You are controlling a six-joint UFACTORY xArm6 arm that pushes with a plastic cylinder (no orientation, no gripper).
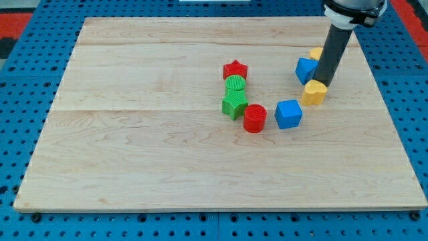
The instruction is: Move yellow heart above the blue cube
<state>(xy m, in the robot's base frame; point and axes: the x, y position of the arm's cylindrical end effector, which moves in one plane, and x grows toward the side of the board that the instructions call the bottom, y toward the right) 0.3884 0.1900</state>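
Observation:
The blue cube [289, 114] sits right of centre on the wooden board. The yellow heart [314, 92] lies just up and to the right of it, a small gap apart. My tip [324, 82] stands right at the heart's upper right edge, between it and a second yellow block [315, 53], which the rod partly hides. A smaller blue block [306, 69] lies just left of the rod, above the heart.
A red star [235, 69], a green round block [235, 84] and a green star [234, 104] form a column at the centre. A red cylinder [254, 118] sits next to the blue cube's left. The board's right edge [388, 100] is near.

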